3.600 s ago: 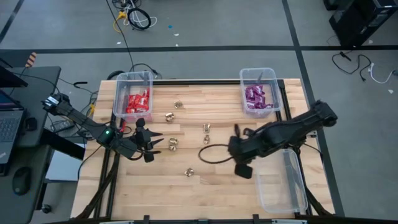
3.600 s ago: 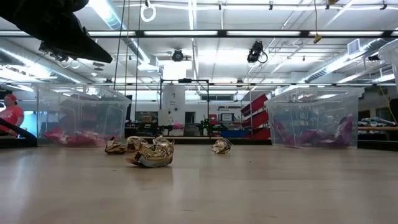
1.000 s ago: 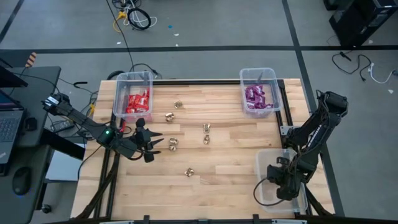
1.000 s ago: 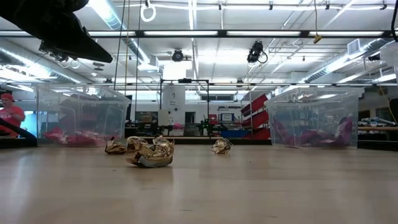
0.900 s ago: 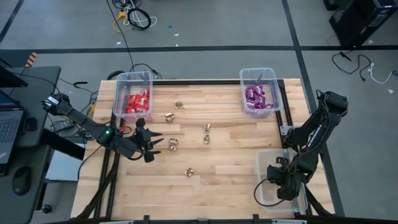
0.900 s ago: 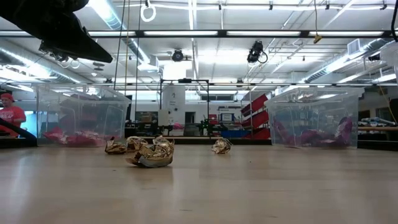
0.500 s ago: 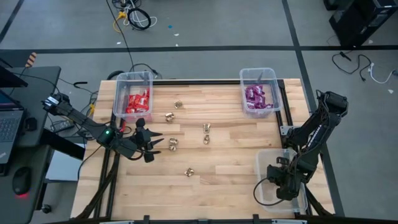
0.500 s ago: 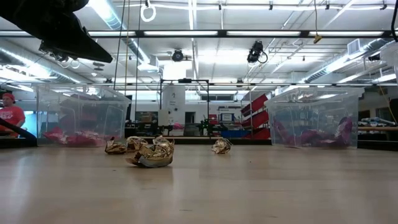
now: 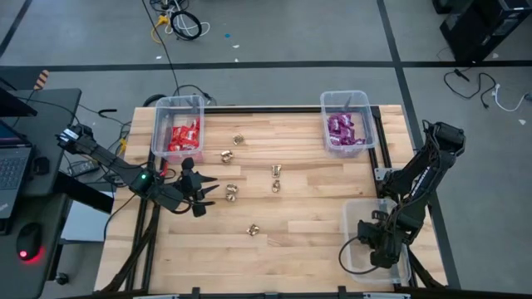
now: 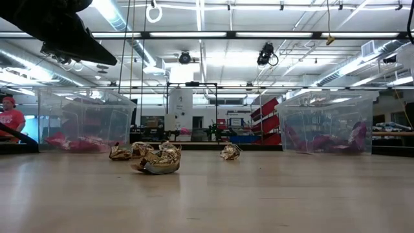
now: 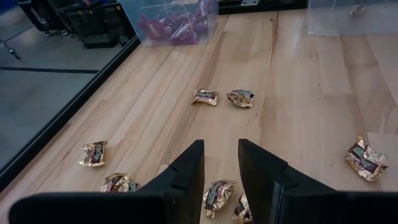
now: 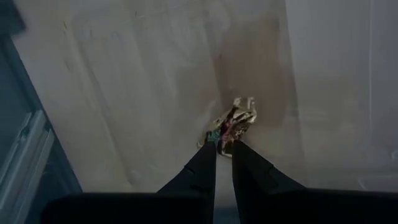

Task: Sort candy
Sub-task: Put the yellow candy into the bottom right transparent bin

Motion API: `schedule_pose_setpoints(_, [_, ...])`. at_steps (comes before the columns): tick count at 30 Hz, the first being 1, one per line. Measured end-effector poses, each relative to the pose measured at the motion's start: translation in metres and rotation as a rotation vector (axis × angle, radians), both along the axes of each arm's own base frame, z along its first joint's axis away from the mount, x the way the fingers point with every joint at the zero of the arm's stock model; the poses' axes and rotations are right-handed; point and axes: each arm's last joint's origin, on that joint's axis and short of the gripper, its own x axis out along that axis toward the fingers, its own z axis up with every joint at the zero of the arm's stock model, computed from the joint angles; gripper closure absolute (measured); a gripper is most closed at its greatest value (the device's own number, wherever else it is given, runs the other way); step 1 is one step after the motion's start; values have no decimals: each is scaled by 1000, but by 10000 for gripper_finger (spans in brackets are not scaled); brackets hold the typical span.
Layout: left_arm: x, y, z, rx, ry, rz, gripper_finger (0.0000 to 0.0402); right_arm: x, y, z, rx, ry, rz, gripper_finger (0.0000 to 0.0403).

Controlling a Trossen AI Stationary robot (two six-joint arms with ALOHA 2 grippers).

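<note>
High view: the right gripper (image 9: pixel 376 252) hangs over the near clear bin (image 9: pixel 356 259), fingertips too small to resolve. Right wrist view: a gold candy (image 12: pixel 235 119) lies blurred at the fingertips; contact cannot be told. Low view: one dark arm (image 10: pixel 58 29) is cut by the upper edge; a person (image 10: pixel 9 116) is cropped at the edge.

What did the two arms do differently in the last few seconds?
The right arm swung from mid-table to the clear bin at the table's near right corner; its right pincer now hangs inside, a gold candy at its fingertips. Whether it has let go is unclear. The left pincer and the loose gold candies stayed put.
</note>
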Motion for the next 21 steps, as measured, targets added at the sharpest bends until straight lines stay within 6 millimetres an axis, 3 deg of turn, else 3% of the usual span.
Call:
schedule_pose_setpoints(12, [0,0,0,0,0,0,300,2,4,26,-43,31,-4,363])
schedule_pose_setpoints(21, [0,0,0,0,0,0,300,7,9,71,-65,24,-69,363])
